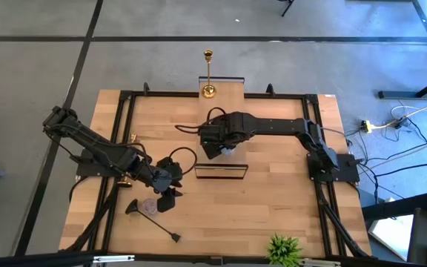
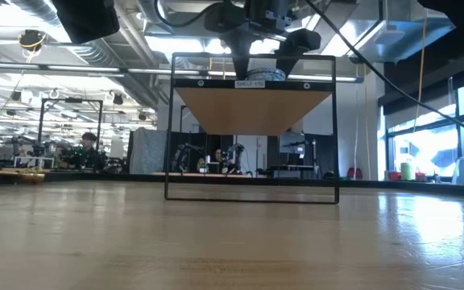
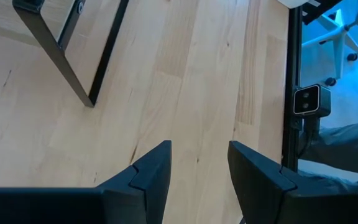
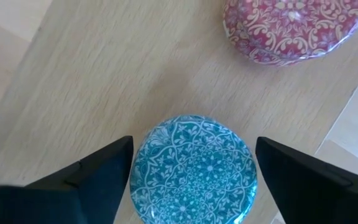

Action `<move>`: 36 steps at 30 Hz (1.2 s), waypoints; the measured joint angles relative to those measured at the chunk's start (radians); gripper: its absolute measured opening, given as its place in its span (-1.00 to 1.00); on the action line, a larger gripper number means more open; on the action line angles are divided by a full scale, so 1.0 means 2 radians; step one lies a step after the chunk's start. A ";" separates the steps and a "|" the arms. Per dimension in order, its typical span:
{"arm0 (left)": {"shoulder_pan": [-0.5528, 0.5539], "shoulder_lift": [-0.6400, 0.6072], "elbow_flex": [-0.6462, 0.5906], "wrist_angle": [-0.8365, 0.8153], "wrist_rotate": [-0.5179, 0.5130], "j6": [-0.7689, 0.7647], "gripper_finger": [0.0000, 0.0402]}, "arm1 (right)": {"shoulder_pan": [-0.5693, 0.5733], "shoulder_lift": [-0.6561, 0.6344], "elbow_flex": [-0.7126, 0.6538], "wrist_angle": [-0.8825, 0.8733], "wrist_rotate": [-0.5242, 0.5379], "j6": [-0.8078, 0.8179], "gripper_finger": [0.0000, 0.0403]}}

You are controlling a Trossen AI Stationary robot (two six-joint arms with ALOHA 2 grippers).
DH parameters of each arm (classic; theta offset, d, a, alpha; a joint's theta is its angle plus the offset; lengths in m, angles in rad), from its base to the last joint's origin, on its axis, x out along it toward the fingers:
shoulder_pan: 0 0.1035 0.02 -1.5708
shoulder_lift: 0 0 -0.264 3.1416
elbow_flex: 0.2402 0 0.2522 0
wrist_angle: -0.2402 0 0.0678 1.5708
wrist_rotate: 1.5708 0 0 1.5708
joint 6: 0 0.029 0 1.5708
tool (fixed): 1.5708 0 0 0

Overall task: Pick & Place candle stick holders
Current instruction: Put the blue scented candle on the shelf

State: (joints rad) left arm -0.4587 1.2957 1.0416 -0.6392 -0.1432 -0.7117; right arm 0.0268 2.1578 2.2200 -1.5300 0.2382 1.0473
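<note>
Your right gripper [image 4: 191, 168] hangs over the middle of the table [image 1: 273, 200], just behind the shelf frame [image 1: 221, 172]. Its fingers [image 4: 98, 177] stand wide, one on each side of a teal disc [image 4: 194, 171] with a white floral pattern. Neither finger touches the disc; a gap shows on both sides. A red patterned disc [image 4: 288, 28] lies near it on the same pale wood.

Your left gripper [image 3: 197, 174] hangs well above the table, over its front-left part, fingers partly apart and holding nothing; only bare wood shows between them. A leg of the frame [image 3: 61, 59] lies ahead of it.

Candlesticks: a gold one [image 1: 208, 74] stands upright at the table's far edge, on the small platform [image 1: 222, 85] there. The black one [image 1: 153, 219] lies on its side at front left, just in front of your left gripper. Another gold one [image 2: 14, 175] lies flat at the left edge, partly hidden under the left arm in the high view.

The low view shows the frame [image 2: 252, 129] with the right gripper above it.
</note>
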 joint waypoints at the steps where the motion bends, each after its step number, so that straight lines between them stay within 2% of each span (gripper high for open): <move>1: 0.000 0.000 0.000 0.000 0.000 0.000 -0.23 | 0.000 0.000 0.000 -0.001 0.000 0.000 0.71; 16: 0.000 0.000 0.000 0.001 -0.006 0.000 -0.23 | -0.018 -0.033 0.002 -0.015 0.017 0.000 0.74; 23: 0.000 0.000 0.000 0.004 -0.010 0.002 -0.23 | -0.021 -0.045 0.002 -0.004 0.009 -0.007 0.74; 28: -0.002 0.000 0.000 0.001 -0.010 0.002 -0.23 | -0.023 -0.060 0.002 -0.020 -0.031 0.000 0.74; 32: -0.011 0.000 0.000 -0.001 -0.010 0.000 -0.23 | -0.015 -0.074 0.002 -0.020 -0.055 0.010 0.67; 36: -0.020 0.000 0.000 -0.002 -0.022 -0.008 -0.23 | -0.009 -0.075 0.000 -0.021 -0.068 0.022 0.47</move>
State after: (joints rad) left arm -0.4990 1.2957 1.0416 -0.6440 -0.1867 -0.7277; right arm 0.0086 2.0083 2.2205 -1.5713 0.1017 1.0920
